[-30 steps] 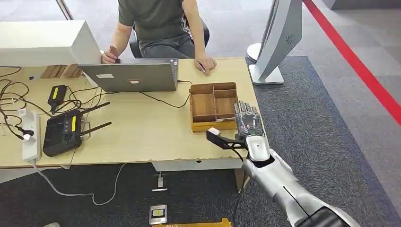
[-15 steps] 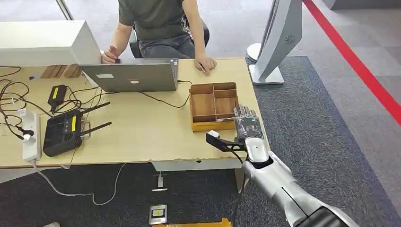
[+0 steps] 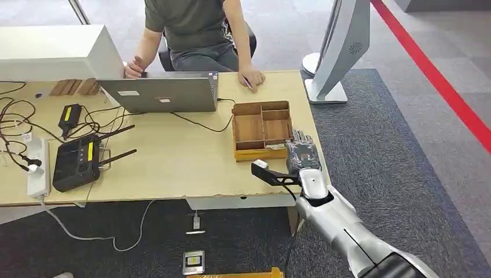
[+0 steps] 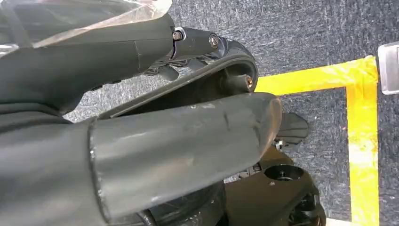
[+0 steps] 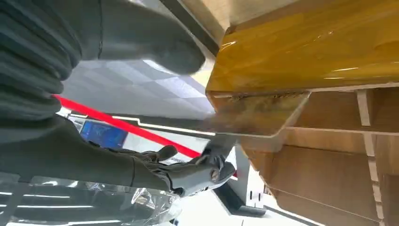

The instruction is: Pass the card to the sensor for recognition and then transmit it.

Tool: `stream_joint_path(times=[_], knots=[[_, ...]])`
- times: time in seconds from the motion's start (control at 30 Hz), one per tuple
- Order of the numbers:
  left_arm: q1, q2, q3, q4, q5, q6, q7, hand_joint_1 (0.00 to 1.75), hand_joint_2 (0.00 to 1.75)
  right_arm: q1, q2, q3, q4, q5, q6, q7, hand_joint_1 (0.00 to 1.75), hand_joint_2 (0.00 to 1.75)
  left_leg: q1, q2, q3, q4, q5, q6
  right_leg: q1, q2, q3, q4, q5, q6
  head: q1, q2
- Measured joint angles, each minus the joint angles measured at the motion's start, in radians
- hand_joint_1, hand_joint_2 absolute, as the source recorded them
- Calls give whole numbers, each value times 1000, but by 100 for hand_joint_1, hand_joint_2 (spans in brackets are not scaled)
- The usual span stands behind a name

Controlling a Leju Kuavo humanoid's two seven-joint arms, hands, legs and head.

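A see-through card (image 5: 256, 117) sticks out at the rim of the wooden compartment tray (image 3: 262, 130), which stands near the table's right end. My right hand (image 3: 302, 155) hovers by the tray's front right corner, palm down, fingers slightly bent. In the right wrist view a dark fingertip (image 5: 221, 147) touches the card from one side, while the grey thumb (image 5: 160, 44) stays apart from it on the other. My left hand (image 4: 179, 146) hangs over the carpet with its thumb and fingers stretched out and nothing in them.
A person sits behind the table at a laptop (image 3: 159, 92), one hand (image 3: 253, 77) resting near the tray. A router (image 3: 78, 162), a power strip (image 3: 36, 165) and cables cover the left side. A white upright stand (image 3: 341, 46) rises beyond the table's right end. Yellow tape (image 4: 360, 141) marks the floor.
My right hand has lowered a little by the tray's right side, and its fingers have bent a little. The person and the tray have stayed put.
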Motion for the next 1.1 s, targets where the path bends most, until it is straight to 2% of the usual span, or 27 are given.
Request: stream_joint_path(times=[0.6, 0.8, 1.1], knots=[[0, 0, 0, 0, -7, -6, 13, 0, 0, -9, 9, 1, 0, -17, 11, -3, 175, 175, 0, 0, 0, 0, 0, 0, 0, 0, 0, 0, 0, 0, 0, 0], [0, 0, 0, 0, -14, -12, 13, 0, 0, -6, 8, 1, 0, -27, -5, -10, 175, 175, 0, 0, 0, 0, 0, 0, 0, 0, 0, 0, 0, 0, 0, 0], [0, 0, 0, 0, -18, -15, 13, 0, 0, -5, 2, -3, -27, 2, -8, -1, 175, 175, 0, 0, 0, 0, 0, 0, 0, 0, 0, 0, 0, 0, 0, 0]])
